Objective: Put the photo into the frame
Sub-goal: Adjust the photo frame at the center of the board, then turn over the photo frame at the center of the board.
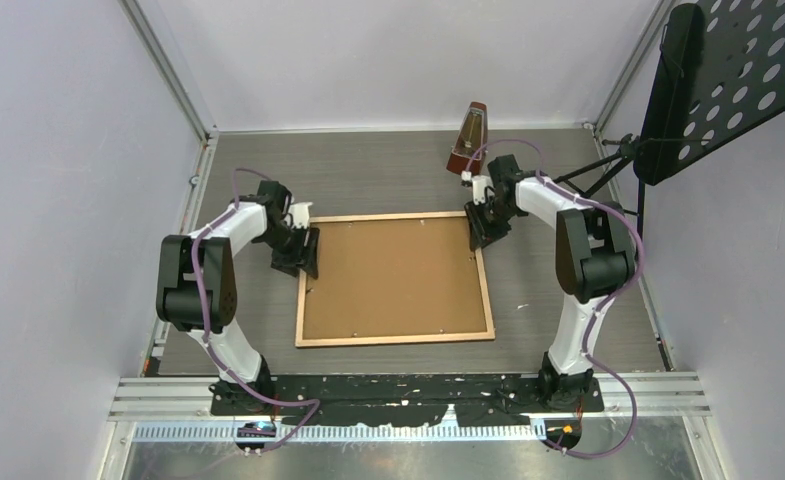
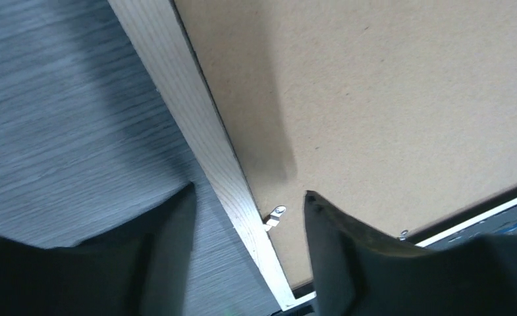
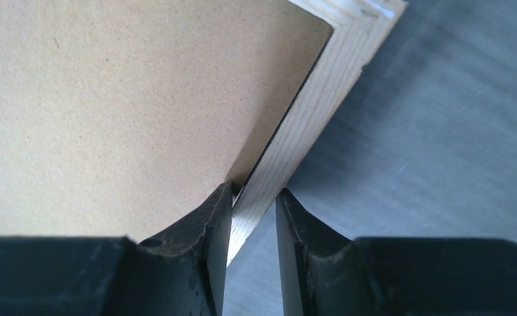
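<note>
A grey wood-grain table (image 1: pixel 388 170) filled the middle of the top view. A brown hardboard sheet (image 1: pixel 393 275) lay flat at its centre. A small metal clip (image 2: pixel 276 216) sat at that sheet's lower left edge in the left wrist view. A brown metronome (image 1: pixel 471 140) stood upright at upper centre, near the back wall (image 1: pixel 398 60). At upper right, a black perforated music stand (image 1: pixel 738 80) leaned in on thin legs. Aluminium rails (image 1: pixel 668 395) ran across the bottom.
</note>
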Tool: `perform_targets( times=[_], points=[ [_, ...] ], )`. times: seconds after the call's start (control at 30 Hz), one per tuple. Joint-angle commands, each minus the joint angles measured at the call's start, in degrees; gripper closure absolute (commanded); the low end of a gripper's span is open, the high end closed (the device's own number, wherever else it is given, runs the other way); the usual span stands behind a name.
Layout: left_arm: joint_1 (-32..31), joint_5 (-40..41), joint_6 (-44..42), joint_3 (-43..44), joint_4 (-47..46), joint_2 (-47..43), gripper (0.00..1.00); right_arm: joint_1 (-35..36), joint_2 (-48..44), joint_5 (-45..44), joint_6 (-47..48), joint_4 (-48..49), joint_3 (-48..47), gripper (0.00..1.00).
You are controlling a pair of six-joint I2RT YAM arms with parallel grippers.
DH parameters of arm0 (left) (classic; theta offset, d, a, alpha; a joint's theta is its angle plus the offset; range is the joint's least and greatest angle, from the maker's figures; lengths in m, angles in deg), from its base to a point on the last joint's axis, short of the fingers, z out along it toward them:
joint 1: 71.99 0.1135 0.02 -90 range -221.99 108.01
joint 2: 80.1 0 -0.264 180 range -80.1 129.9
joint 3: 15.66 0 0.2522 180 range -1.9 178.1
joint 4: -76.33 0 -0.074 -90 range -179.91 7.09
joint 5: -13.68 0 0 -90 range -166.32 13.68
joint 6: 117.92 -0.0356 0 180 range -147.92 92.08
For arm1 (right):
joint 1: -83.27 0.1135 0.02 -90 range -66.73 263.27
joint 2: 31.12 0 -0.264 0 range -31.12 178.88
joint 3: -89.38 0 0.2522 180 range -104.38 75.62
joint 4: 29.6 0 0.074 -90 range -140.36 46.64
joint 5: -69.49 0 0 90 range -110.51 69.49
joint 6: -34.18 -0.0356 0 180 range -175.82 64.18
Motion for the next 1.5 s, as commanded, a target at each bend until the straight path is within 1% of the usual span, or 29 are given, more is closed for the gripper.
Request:
perform_targets(
  times=[0.0, 0.07, 0.1, 0.13, 0.17, 0.2, 0.27, 0.3, 0.33, 0.4, 0.47, 0.6, 0.73, 0.87, 0.97, 1.07, 1.2, 1.23, 1.33, 1.47],
  points=[
    [-0.23, -0.36, -1.71, 3.59, -0.81, -3.03, 0.31, -0.43, 2.79, -1.44, -0.32, 2.82, -7.43, 0.81],
    [-0.23, 0.03, -2.43, 4.14, -0.96, -4.17, 0.2, -0.88, 4.12, -1.81, -0.92, 3.17, -9.56, 0.82],
    [-0.34, -0.03, -2.74, 4.31, -0.95, -5.02, 0.12, -1.18, 4.54, -1.79, -1.06, 3.2, -10.92, 0.82],
    [-0.43, -0.17, -3.3, 4.25, -0.92, -5.88, 0.03, -1.34, 5.14, -1.63, -1.27, 3.18, -11.49, 0.82],
    [-0.72, -0.18, -3.88, 4.19, -0.96, -7.04, 0.01, -1.67, 5.32, -1.49, -1.32, 3.16, -12.3, 0.8],
    [-1.34, 0.0, -4.61, 3.93, -1.14, -8.29, 0.01, -1.71, 5.29, -1.05, -1.36, 3.25, -12.49, 0.79],
    [-3.12, 0.59, -6.52, 2.64, -1.68, -11.51, 0.0, -1.82, 4.49, -0.36, -1.36, 3.77, -12.21, 0.71],
    [-4.55, 1.15, -7.45, 1.76, -2.18, -13.2, 0.0, -1.86, 3.44, -0.11, -1.37, 4.22, -11.56, 0.64],
    [-6.17, 2.04, -8.49, 0.4, -2.65, -15.72, 0.0, -1.82, 2.8, 0.44, -1.24, 4.53, -11.16, 0.59],
    [-10.34, 4.23, -10.37, -1.79, -3.74, -19.41, 0.0, -1.9, 0.53, 1.21, -0.94, 5.07, -9.67, 0.45],
    [-15.72, 6.78, -11.81, -3.94, -4.89, -22.8, 0.0, -1.87, -2.06, 1.95, -0.64, 5.41, -8.16, 0.38],
    [-26.51, 9.27, -13.62, -5.53, -5.33, -26.69, 0.0, -1.84, -8.1, 3.3, 0.17, 5.54, -4.39, 0.31],
    [-36.11, 10.18, -13.92, -4.64, -4.82, -25.83, 0.01, -1.83, -15.3, 4.63, 1.29, 5.7, 1.77, 0.3],
    [-44.77, 14.49, -14.57, -3.68, -5.45, -22.14, 0.07, -1.8, -24.95, 4.88, 3.41, 6.08, 7.84, 0.31],
    [-49.56, 16.52, -14.43, -3.07, -5.89, -17.89, 0.11, -1.85, -30.5, 3.3, 5.49, 6.76, 12.0, 0.31],
    [-52.86, 17.55, -13.59, -1.96, -5.97, -13.8, 0.15, -1.88, -36.35, 0.94, 6.31, 7.72, 16.32, 0.31],
    [-56.49, 18.8, -12.73, -0.65, -6.12, -9.49, 0.2, -2.03, -40.62, -0.29, 7.2, 9.13, 20.27, 0.31],
    [-57.36, 18.81, -12.58, -0.5, -6.12, -8.7, 0.21, -2.22, -40.99, -0.38, 7.26, 9.26, 20.67, 0.31],
    [-59.48, 23.06, -12.16, -0.07, -6.37, -6.64, 0.22, -3.1, -41.32, -0.23, 7.33, 9.63, 21.22, 0.32],
    [-60.6, 24.28, -12.15, 0.52, -6.39, -4.52, 0.25, -4.26, -40.65, 0.85, 7.29, 9.58, 21.37, 0.32]
  ],
)
